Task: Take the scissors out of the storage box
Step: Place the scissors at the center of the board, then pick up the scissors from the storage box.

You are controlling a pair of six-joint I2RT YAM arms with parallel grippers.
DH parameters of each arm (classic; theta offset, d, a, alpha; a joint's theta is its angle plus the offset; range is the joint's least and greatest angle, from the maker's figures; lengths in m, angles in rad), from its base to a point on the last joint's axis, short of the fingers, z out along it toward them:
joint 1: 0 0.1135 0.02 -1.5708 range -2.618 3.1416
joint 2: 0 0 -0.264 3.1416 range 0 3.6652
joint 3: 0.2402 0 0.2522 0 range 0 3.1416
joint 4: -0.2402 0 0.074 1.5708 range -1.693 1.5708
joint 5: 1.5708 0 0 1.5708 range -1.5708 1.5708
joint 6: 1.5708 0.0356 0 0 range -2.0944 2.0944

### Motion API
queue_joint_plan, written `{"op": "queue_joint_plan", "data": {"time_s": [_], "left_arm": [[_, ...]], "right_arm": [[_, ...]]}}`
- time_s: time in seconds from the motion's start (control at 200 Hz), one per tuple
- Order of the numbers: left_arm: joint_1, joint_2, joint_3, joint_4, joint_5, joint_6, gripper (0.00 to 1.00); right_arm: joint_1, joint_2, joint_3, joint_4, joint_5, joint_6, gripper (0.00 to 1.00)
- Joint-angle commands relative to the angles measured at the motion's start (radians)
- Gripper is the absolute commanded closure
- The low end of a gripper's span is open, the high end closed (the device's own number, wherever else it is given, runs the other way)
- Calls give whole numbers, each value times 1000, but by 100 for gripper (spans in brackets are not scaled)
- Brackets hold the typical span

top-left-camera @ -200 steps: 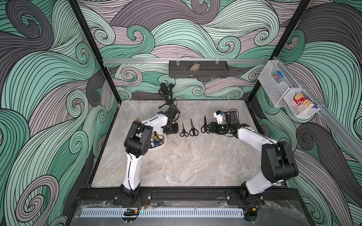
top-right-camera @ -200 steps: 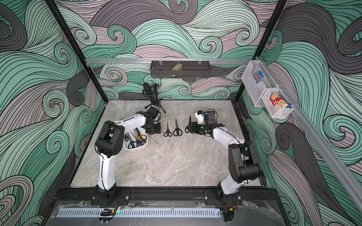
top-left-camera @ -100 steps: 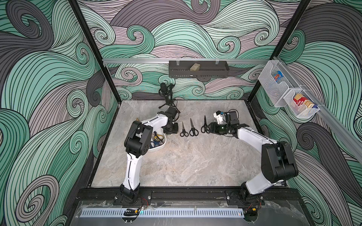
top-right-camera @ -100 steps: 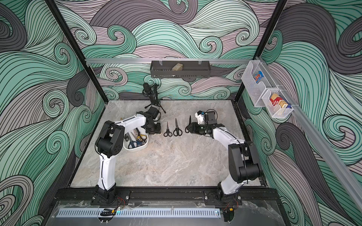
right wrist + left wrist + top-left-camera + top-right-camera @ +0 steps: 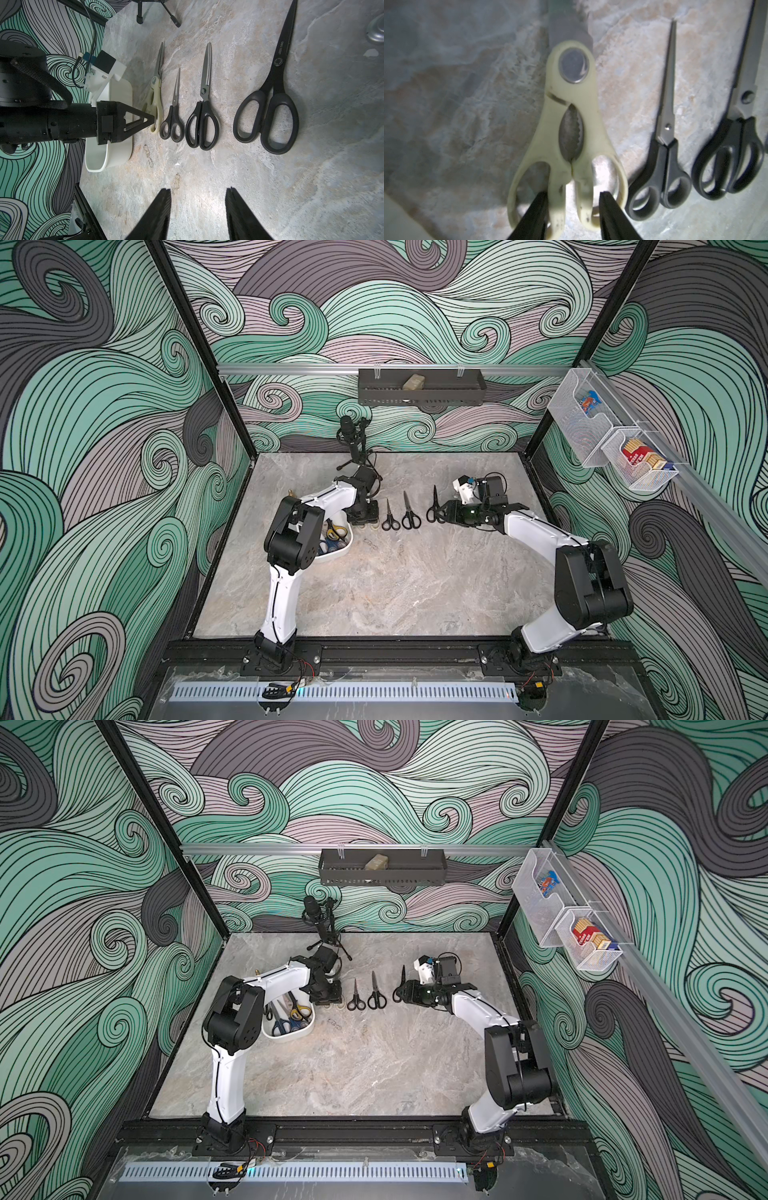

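Note:
Cream-handled scissors [image 5: 571,116] lie flat on the table, left of three black-handled scissors: small [image 5: 172,116], medium [image 5: 202,122], large [image 5: 268,116]. My left gripper [image 5: 572,192] stands low over the cream handles, open. Its fingers straddle the two inner handle bars, with a gap at one side. In a top view this left gripper [image 5: 365,516] hides most of the cream pair. The white storage box [image 5: 291,1038] holds blue [image 5: 282,1026] and yellow-black [image 5: 297,1011] scissors. My right gripper [image 5: 198,189] is open and empty beside the large black pair.
A microphone on a tripod [image 5: 353,443] stands at the back of the table, behind the left gripper. A black wall tray [image 5: 422,391] hangs on the back wall. White mesh baskets [image 5: 582,414] hang on the right wall.
The left gripper's jaws have spread a little wider round the cream handles. Both arms have kept their places.

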Motion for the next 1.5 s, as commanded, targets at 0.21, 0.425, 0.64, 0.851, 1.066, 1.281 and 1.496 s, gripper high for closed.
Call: {"op": "queue_joint_plan", "data": {"time_s": [0.21, 0.425, 0.64, 0.851, 1.066, 1.281, 1.496], "left_arm": [[-7, -11, 136, -81, 44, -7, 56], [-3, -123, 162, -102, 46, -8, 56], [48, -296, 12, -113, -5, 11, 56], [175, -458, -252, -73, -45, 47, 56], [251, -481, -412, -34, -65, 82, 59], [253, -444, -449, 19, -67, 76, 62], [253, -407, -457, 57, -72, 65, 65]], "right_arm": [[-6, -37, -3, -1, -4, -4, 53], [18, -24, 29, -3, -9, 0, 53], [79, 7, 66, -5, -1, 6, 53], [107, 29, 90, -5, 6, 11, 53], [114, 35, 101, -5, 5, 17, 54], [114, 31, 93, -6, 6, 20, 54], [114, 27, 86, -5, 10, 21, 54]]}}
